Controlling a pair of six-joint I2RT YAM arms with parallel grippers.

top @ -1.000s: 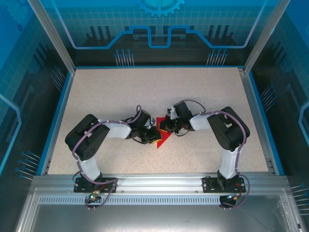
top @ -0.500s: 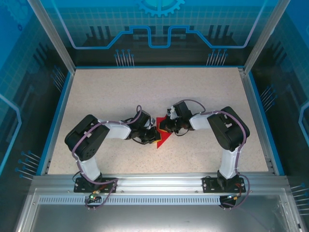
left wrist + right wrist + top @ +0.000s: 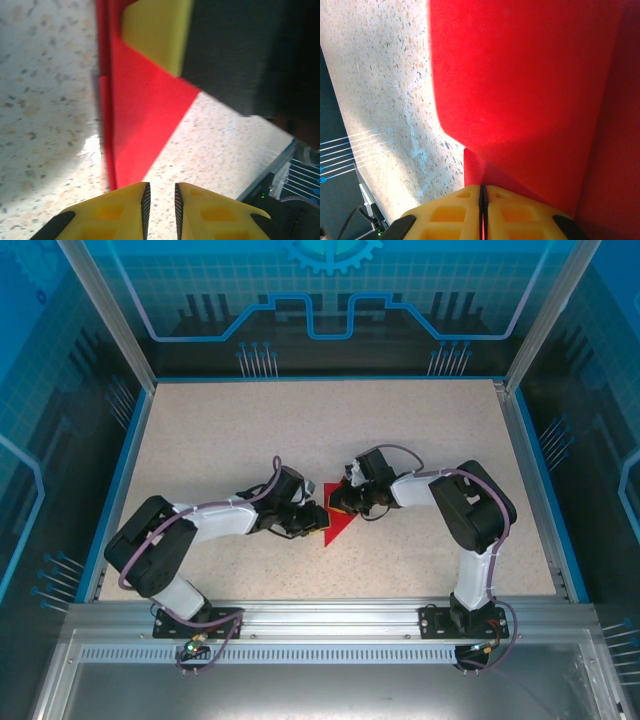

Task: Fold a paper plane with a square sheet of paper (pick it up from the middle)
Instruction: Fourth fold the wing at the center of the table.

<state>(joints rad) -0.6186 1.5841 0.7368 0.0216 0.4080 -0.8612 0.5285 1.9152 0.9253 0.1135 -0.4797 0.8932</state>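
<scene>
Two grippers meet over one small red wedge in the middle of the table (image 3: 420, 430). In the top view, the part nearest the arm bases is the sharp tip of the square sheet of paper (image 3: 338, 528). The sheet is already creased and a flap of it stands up. Its tip points to about 6 o'clock, so the long axis runs 6 to 12, with the broad end farther off.

Just past the tip, the left gripper (image 3: 314, 521) sits at the sheet's 9 o'clock edge, reaching in toward 3 o'clock across the long axis. In its wrist view the jaws are parted by a slit with nothing between them. The red fold edge lies just ahead, between 11 and 12 o'clock.

Farther still, the right gripper (image 3: 338, 504) comes in from 3 o'clock onto the broad end. It is clenched, pads together, with its tip on the paper. A thin red line shows in the seam, but I cannot tell whether paper is nipped there.

I judge that the right gripper pins the sheet while the left, nearer the free edge, must go forward along 12 o'clock to lift or press that fold.
</scene>
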